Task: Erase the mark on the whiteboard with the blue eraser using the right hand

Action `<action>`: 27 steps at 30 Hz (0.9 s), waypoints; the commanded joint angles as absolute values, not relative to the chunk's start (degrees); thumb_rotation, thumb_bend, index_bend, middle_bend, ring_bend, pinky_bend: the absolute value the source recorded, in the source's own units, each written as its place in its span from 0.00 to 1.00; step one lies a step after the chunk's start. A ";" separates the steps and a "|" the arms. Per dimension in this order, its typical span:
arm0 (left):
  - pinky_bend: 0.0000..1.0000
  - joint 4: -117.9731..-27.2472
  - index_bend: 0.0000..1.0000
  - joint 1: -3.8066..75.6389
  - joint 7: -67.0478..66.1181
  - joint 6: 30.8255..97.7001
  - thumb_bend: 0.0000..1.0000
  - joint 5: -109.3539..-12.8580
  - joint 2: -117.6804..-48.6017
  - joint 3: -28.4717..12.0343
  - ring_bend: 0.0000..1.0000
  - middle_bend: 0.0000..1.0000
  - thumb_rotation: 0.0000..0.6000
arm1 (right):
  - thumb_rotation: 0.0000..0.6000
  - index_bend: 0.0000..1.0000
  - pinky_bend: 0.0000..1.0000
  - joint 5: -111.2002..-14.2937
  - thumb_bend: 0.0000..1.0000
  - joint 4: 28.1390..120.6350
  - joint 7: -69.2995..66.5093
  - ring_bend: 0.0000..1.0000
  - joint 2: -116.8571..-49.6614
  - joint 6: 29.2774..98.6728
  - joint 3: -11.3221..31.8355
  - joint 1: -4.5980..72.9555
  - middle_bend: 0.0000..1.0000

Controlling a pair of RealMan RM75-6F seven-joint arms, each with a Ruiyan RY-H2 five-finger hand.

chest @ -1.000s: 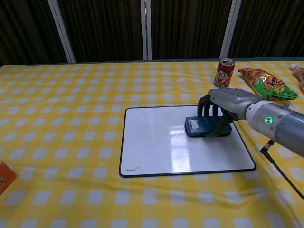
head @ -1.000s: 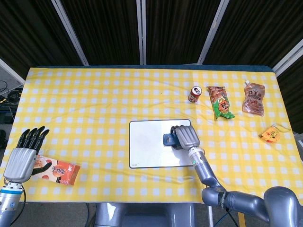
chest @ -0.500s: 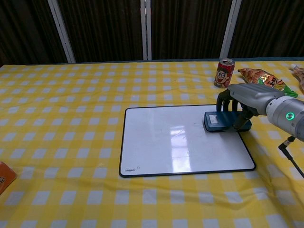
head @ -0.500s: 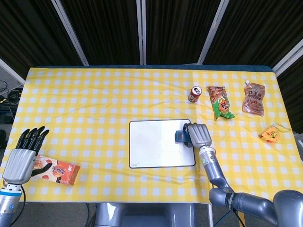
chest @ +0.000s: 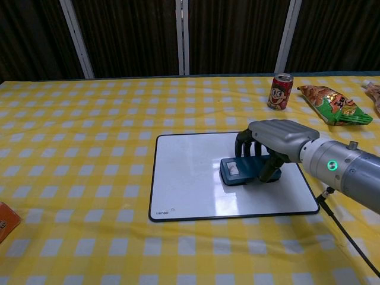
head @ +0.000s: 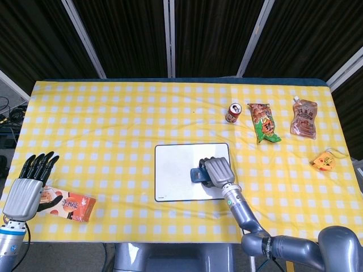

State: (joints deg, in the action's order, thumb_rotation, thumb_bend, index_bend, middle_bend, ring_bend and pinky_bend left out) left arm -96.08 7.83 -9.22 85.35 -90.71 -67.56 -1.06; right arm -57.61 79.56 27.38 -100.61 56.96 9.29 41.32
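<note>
A: How far along does the wiping look, taking the white rectangular whiteboard with the dark frame [chest: 196, 190] as the landmark and starting at its near edge?

B: Along the near edge and the near left corner, where a small printed logo sits, the surface reads clean white, with only glare on it. No pen mark shows there in either view.

A: And further in?

B: Toward the right of the board's middle lies the blue block-shaped eraser [chest: 240, 170], flat on the surface. The right hand [chest: 270, 145] grips it from above, fingers [chest: 242, 144] curled down over its far side and the thumb against its near right end. So the eraser is held and in contact with the board.

A: Is any mark left?

B: I cannot make one out anywhere on the bare surface; a faint trace under the eraser or the hand would be hidden. My judgement is that the erasing is at or near its end, with perhaps a last pass and then setting the eraser down.

A: What of the other hand?

B: The left hand [head: 28, 187] is well off to the left of the board, fingers straight and holding nothing, just by an orange snack packet [head: 71, 205]. Beyond the board's far right corner stands a red drink can [chest: 279, 91], well apart from the work.
</note>
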 commanded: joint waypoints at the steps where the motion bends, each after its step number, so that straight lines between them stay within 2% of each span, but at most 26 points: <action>1: 0.00 -96.04 0.00 7.86 -9.09 85.32 0.03 -90.56 -67.53 -1.17 0.00 0.00 1.00 | 1.00 0.83 0.79 -58.16 0.23 79.61 27.64 0.75 -101.34 56.68 9.17 41.79 0.76; 6: 0.00 -95.82 0.00 8.00 -8.85 84.92 0.03 -90.05 -67.54 -1.34 0.00 0.00 1.00 | 1.00 0.83 0.79 -57.84 0.23 77.33 27.60 0.75 -102.98 55.88 9.74 42.53 0.76; 16: 0.00 -95.25 0.00 8.43 -8.41 83.77 0.03 -88.50 -67.59 -1.87 0.00 0.00 1.00 | 1.00 0.83 0.79 -58.11 0.23 66.77 24.63 0.75 -106.75 56.08 12.50 43.53 0.76; 27: 0.00 -95.31 0.00 8.51 -9.14 83.56 0.03 -88.56 -67.83 -1.63 0.00 0.00 1.00 | 1.00 0.83 0.79 -58.12 0.23 61.04 22.73 0.75 -104.74 58.02 14.61 41.87 0.76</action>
